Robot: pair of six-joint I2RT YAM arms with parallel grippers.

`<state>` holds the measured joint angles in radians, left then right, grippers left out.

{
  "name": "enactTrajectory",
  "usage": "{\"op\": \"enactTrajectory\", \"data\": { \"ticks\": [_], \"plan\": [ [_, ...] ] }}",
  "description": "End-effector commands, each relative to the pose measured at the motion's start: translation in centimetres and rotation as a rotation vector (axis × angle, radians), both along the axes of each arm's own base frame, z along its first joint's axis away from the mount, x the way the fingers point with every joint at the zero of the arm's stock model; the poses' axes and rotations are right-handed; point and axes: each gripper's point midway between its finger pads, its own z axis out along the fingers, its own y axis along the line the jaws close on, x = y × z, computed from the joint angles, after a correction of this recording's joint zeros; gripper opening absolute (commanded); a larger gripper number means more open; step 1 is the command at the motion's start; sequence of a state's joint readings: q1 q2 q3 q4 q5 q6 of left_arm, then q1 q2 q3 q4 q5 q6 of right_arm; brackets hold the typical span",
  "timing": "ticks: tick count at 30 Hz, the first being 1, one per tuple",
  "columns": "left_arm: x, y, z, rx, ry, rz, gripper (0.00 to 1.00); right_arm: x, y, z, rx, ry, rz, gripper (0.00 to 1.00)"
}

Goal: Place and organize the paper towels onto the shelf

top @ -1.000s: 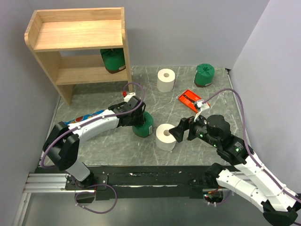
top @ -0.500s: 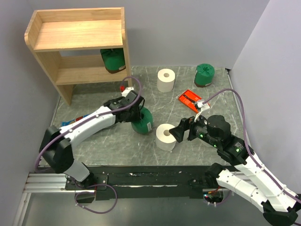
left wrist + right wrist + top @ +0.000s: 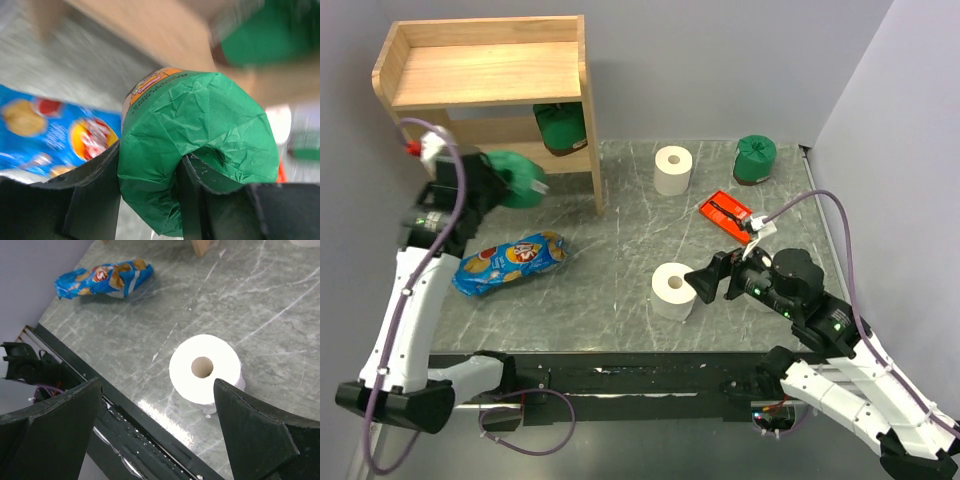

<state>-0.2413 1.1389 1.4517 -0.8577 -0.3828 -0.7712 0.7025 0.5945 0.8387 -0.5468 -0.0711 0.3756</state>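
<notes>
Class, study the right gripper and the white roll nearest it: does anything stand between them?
Nothing visible does. The right gripper is open, and the white roll stands upright on the table just ahead of its fingers. The snack bag lies well off to the side.

Crinkled green paper wraps the roll [image 3: 210,115] in the left gripper; the shelf [image 3: 485,75] is matt wood.

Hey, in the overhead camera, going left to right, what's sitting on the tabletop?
blue snack bag → far white roll → orange tray → green roll. The near white roll lines up with the far one, so it is left out.
</notes>
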Motion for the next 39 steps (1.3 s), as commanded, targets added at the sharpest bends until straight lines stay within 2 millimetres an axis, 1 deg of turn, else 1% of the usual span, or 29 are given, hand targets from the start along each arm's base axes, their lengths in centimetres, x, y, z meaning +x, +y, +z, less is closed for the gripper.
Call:
{"op": "enactTrajectory", "data": {
  "ticks": [1,2,4,5,6,7,8,9,11,13,15,18,19,21,22,24,26,27,30,31,33,34,36,38,39],
  "plan": [
    [1.5,3.2,3.9,-0.030,-0.092,0.039,0.46,-0.1,-0.2,3.2,0.050,-0.071,-0.005,1.00],
    [1.9,3.7,4.7,-0.039,-0.111,0.047,0.46,-0.1,-0.3,3.5,0.055,-0.077,-0.005,0.99],
    [3.2,4.4,4.9,-0.063,-0.116,0.055,0.45,-0.1,-0.3,3.7,0.060,-0.077,-0.007,1.00],
    [3.8,4.5,6.0,-0.070,-0.149,0.055,0.44,-0.1,-0.2,3.7,0.061,-0.078,-0.006,1.00],
    [4.2,4.5,6.3,-0.079,-0.158,0.057,0.44,-0.1,-0.3,3.8,0.062,-0.079,-0.007,1.00],
    [5.0,4.5,6.1,-0.082,-0.153,0.060,0.44,-0.2,-0.3,3.9,0.060,-0.078,-0.009,1.00],
    [5.5,4.4,6.7,-0.086,-0.169,0.062,0.44,-0.1,-0.4,4.0,0.061,-0.080,-0.012,1.00],
    [6.3,4.4,6.2,-0.093,-0.156,0.062,0.44,-0.1,-0.5,4.1,0.060,-0.083,-0.014,1.00],
    [7.1,4.6,6.3,-0.092,-0.162,0.075,0.43,-0.2,-0.6,4.2,0.057,-0.085,-0.017,1.00],
    [7.9,4.7,5.8,-0.110,-0.159,0.098,0.43,-0.2,-0.9,4.4,0.049,-0.094,-0.024,1.00],
    [8.6,4.7,6.0,-0.125,-0.181,0.106,0.42,-0.4,-1.3,4.7,0.046,-0.099,-0.035,1.00],
    [9.3,5.4,6.0,-0.113,-0.190,0.146,0.43,-0.6,-1.8,5.2,0.055,-0.117,-0.042,1.00],
    [9.3,6.6,6.2,-0.106,-0.197,0.178,0.43,-0.7,-1.8,5.4,0.056,-0.125,-0.040,1.00],
    [9.8,6.9,6.0,-0.099,-0.195,0.190,0.43,-0.9,-2.0,5.6,0.049,-0.129,-0.041,1.00],
    [10.0,7.0,6.5,-0.096,-0.210,0.189,0.43,-0.9,-2.2,5.8,0.046,-0.136,-0.042,0.99],
    [10.5,7.0,6.4,-0.096,-0.212,0.194,0.44,-0.9,-2.4,6.1,0.043,-0.142,-0.049,1.00],
    [10.8,7.1,6.8,-0.099,-0.226,0.194,0.44,-0.9,-2.5,6.2,0.042,-0.146,-0.049,1.00],
    [11.2,7.1,6.5,-0.099,-0.219,0.193,0.44,-0.9,-2.4,6.3,0.048,-0.148,-0.049,1.00],
    [12.1,6.7,6.6,-0.110,-0.231,0.170,0.44,-0.9,-2.4,6.5,0.052,-0.146,-0.051,0.99],
    [12.3,6.5,6.2,-0.116,-0.225,0.163,0.45,-0.9,-2.3,6.7,0.057,-0.150,-0.051,1.00],
    [12.7,6.4,6.0,-0.123,-0.231,0.161,0.45,-0.8,-2.2,6.8,0.060,-0.149,-0.048,1.00],
    [12.8,6.4,5.4,-0.125,-0.218,0.161,0.46,-0.8,-2.2,6.9,0.062,-0.149,-0.048,1.00],
    [13.1,6.4,5.0,-0.130,-0.221,0.165,0.47,-0.8,-2.2,6.9,0.064,-0.148,-0.051,1.00],
    [13.3,6.4,4.2,-0.132,-0.214,0.167,0.49,-0.8,-2.2,6.9,0.065,-0.147,-0.051,1.00],
    [13.5,6.4,4.4,-0.136,-0.234,0.165,0.50,-0.8,-2.2,6.9,0.066,-0.148,-0.052,1.00]
  ]
}}
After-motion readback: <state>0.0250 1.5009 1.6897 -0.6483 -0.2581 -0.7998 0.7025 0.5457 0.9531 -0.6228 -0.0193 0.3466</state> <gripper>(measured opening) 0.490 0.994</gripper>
